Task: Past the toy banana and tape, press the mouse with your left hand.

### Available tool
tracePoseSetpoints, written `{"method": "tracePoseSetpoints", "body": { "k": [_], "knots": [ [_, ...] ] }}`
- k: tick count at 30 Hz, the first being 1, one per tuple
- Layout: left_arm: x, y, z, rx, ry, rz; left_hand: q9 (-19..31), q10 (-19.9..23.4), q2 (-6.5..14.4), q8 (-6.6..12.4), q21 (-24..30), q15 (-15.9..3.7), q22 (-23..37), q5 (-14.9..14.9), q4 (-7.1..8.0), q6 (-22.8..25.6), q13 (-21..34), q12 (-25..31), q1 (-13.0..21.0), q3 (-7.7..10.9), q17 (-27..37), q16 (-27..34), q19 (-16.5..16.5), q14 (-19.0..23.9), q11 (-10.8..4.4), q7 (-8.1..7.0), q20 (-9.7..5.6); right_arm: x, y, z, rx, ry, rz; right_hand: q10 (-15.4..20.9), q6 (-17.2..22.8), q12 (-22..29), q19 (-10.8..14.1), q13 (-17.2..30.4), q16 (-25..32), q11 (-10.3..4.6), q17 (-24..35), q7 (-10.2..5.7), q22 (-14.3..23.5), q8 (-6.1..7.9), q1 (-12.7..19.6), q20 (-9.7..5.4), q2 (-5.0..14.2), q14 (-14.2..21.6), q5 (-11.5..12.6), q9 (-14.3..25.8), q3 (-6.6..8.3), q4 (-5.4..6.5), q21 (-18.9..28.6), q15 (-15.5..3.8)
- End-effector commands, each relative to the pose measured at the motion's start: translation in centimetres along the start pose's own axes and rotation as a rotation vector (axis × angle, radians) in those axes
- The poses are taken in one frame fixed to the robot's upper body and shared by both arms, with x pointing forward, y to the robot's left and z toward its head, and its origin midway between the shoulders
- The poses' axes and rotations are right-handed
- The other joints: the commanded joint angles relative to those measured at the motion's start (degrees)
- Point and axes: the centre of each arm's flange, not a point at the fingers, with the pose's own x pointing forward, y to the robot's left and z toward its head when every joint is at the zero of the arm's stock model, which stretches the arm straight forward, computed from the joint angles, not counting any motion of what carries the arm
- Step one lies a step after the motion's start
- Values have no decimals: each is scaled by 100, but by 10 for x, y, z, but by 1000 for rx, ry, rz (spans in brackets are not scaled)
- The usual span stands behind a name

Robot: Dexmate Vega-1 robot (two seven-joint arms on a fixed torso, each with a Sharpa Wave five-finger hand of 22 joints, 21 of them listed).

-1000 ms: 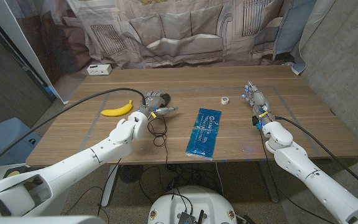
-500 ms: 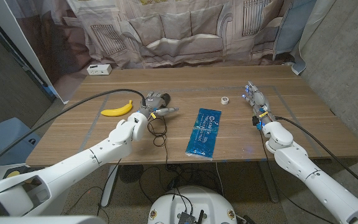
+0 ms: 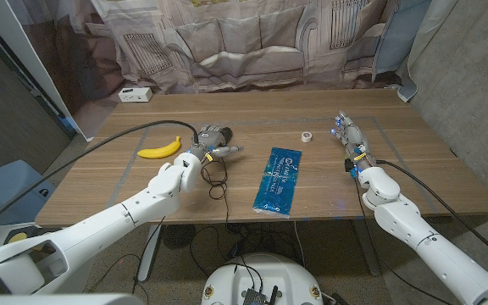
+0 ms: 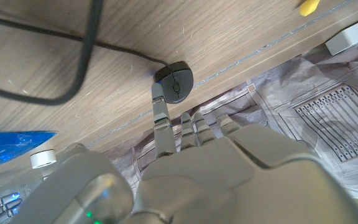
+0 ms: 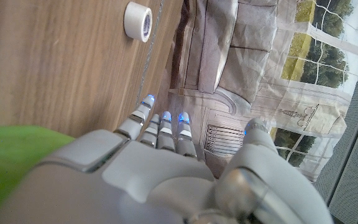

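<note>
The left hand [image 3: 211, 142] reaches over the mouse [image 4: 174, 82], one extended fingertip [image 4: 158, 93] above its edge, other fingers also extended, gripping nothing.

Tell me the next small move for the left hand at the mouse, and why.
Probably a short press straight down. In the left wrist view one extended finger of the left hand already reaches over the black mouse, while the other fingers stay extended beside it. The toy banana lies to its side and the tape lies across the table, so nothing blocks it. Contact itself I cannot confirm.
</note>
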Motion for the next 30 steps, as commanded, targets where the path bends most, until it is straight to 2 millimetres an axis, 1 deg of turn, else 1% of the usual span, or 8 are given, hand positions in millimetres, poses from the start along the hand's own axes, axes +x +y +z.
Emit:
{"method": "tracePoseSetpoints", "body": {
  "k": [1,8,14,21,25,27,28,30],
  "knots": [
    [-3,8,0,2,3,38,-4,61,73,-28,26,6,22,22,6,-59,0,12,23,-22,14,11,25,37,-17,-3,26,-3,-1,0,3,-2,-6,48,52,-24,7,10,-12,6,20,-7,17,-18,12,11,48,1,-5,16,-21,-14,-13,49],
    [-5,10,-1,0,5,48,-3,66,77,-42,25,5,21,21,3,-94,0,12,28,-25,13,7,29,41,-13,-23,28,-3,0,1,-2,-6,-4,54,50,-23,9,10,-9,20,21,-11,17,-20,8,12,48,9,-5,16,-23,-12,-12,49],
    [-8,14,-1,0,7,68,-1,84,86,-103,24,-8,21,18,-4,-271,1,13,41,-28,13,0,39,50,-5,-101,36,-4,0,3,-4,-9,-4,53,51,-25,10,10,-12,13,20,-12,17,-20,10,9,48,6,-5,17,-23,-13,-11,53],
    [-11,17,-2,8,8,72,6,140,97,-153,24,7,21,11,-14,-501,3,28,56,-32,12,-6,52,63,20,-112,51,-4,1,3,-3,-12,0,59,55,-24,9,11,-10,19,20,-15,17,-19,10,15,49,13,-5,17,-23,-14,-11,53],
    [-13,16,-2,-6,11,76,17,187,113,-203,16,75,22,-7,-30,-991,11,33,81,-41,13,-18,53,70,48,-217,63,-4,1,3,3,-13,-3,58,52,-25,7,11,-13,18,20,-9,17,-20,13,14,52,7,-4,17,-22,-14,-12,53],
    [-14,16,-1,-18,9,81,20,194,117,-210,15,79,21,-12,-35,-1159,14,32,87,-45,14,-21,57,71,36,-213,70,-5,1,3,0,-15,-2,60,50,-24,7,11,-15,15,20,-8,17,-21,13,17,53,2,-4,17,-22,-15,-11,49],
    [-14,16,-1,-23,7,84,22,218,121,-228,13,90,22,-21,-44,-1511,19,33,99,-53,15,-23,61,78,33,-243,76,-5,1,4,0,-14,-1,62,49,-24,7,11,-13,13,20,-9,17,-22,14,14,53,8,-4,17,-22,-15,-11,52],
    [-15,16,-1,-24,7,86,24,225,126,-240,16,115,22,-26,-49,-1772,22,31,105,-58,16,-17,76,103,31,-261,86,-6,1,4,-5,-15,5,60,50,-25,10,11,-14,16,20,-10,17,-22,15,14,53,6,-4,17,-21,-16,-10,50]
  ]
}}
